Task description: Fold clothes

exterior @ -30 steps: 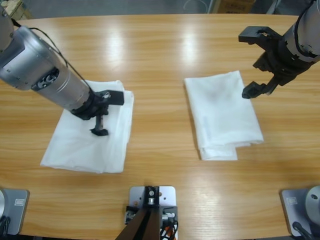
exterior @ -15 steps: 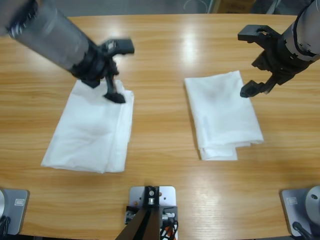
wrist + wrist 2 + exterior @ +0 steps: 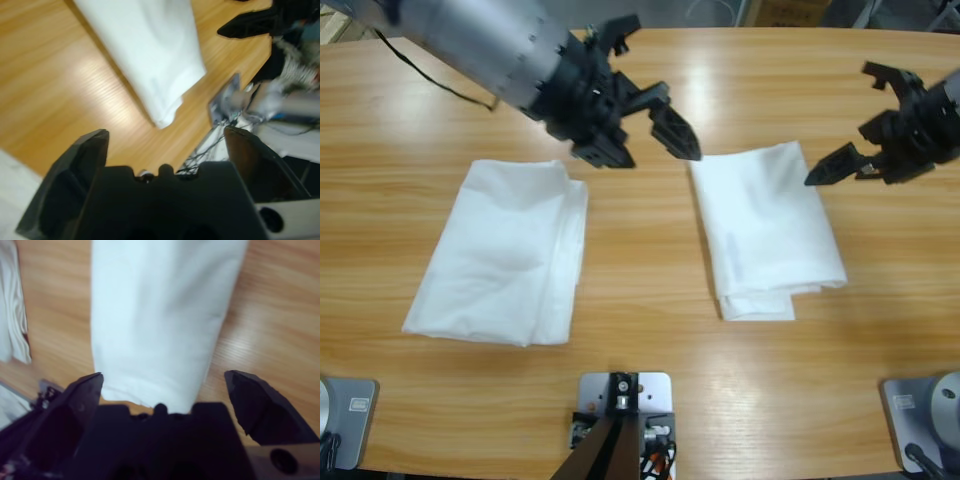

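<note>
Two folded white T-shirts lie flat on the wooden table, and no lettering shows on either. The left shirt lies by itself, with no gripper at it. My left gripper hangs open and empty above the table's middle, just off the right shirt's far left corner. In the left wrist view that shirt lies beyond the left gripper. My right gripper stands open and empty at the same shirt's far right corner. The right wrist view looks down over this shirt past the right gripper.
Bare wood runs between the two shirts and along the table's front edge. The left arm's silver forearm crosses the far left of the table. The other shirt shows at the right wrist view's left edge.
My left gripper rose off the left shirt and swung far and right to the table's middle, jaws spreading wider. My right gripper drew back slightly to the right.
</note>
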You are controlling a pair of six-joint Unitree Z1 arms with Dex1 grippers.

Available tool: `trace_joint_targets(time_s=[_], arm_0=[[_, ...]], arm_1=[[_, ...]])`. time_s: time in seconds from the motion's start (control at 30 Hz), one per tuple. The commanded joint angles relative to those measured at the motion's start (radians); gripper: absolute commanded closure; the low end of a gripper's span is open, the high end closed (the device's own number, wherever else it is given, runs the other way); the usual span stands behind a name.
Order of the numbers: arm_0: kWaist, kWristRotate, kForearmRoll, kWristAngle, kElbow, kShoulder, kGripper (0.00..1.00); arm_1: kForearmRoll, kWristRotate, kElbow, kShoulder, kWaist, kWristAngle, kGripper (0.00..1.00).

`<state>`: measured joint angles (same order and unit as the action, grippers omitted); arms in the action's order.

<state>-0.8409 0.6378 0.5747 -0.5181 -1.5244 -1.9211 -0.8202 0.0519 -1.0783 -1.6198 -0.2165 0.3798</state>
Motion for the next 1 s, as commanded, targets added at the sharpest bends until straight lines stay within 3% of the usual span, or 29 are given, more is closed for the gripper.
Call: trace_joint_targets(time_s=[0.03, 0.23, 0.43, 0.5, 0.57, 0.63, 0.7, 0.93, 1.0], arm_0=[[-0.101, 0.351, -0.204, 0.083, 0.194, -0.094, 0.17], [-0.169, 0.474, -0.336, 0.15, 0.242, -0.178, 0.169], [-0.17, 0.532, -0.585, 0.142, 0.34, -0.239, 0.147], [-0.17, 0.542, -0.635, 0.14, 0.34, -0.265, 0.0], [-0.17, 0.571, -0.637, 0.138, 0.33, -0.284, 0.0], [-0.17, 0.581, -0.646, 0.148, 0.34, -0.292, 0.062], [-0.17, 0.595, -0.658, 0.17, 0.333, -0.294, 0.001], [-0.171, 0.599, -0.674, 0.16, 0.262, -0.331, 0.0], [-0.175, 0.615, -0.748, 0.153, 0.276, -0.342, 0.0]], arm_1=[[0.214, 0.069, 0.217, -0.009, 0.147, 0.129, 0.0], [0.276, 0.103, 0.26, -0.033, 0.176, 0.141, 0.0], [0.332, 0.121, 0.295, -0.057, 0.183, 0.174, 0.0], [0.344, 0.121, 0.302, -0.06, 0.183, 0.183, 0.0], [0.346, 0.123, 0.304, -0.069, 0.183, 0.196, 0.0], [0.347, 0.136, 0.309, -0.085, 0.183, 0.206, 0.0], [0.36, 0.145, 0.315, -0.121, 0.183, 0.216, 0.0], [0.431, 0.187, 0.361, -0.122, 0.183, 0.218, 0.0], [0.44, 0.188, 0.368, -0.111, 0.183, 0.218, 0.0]])
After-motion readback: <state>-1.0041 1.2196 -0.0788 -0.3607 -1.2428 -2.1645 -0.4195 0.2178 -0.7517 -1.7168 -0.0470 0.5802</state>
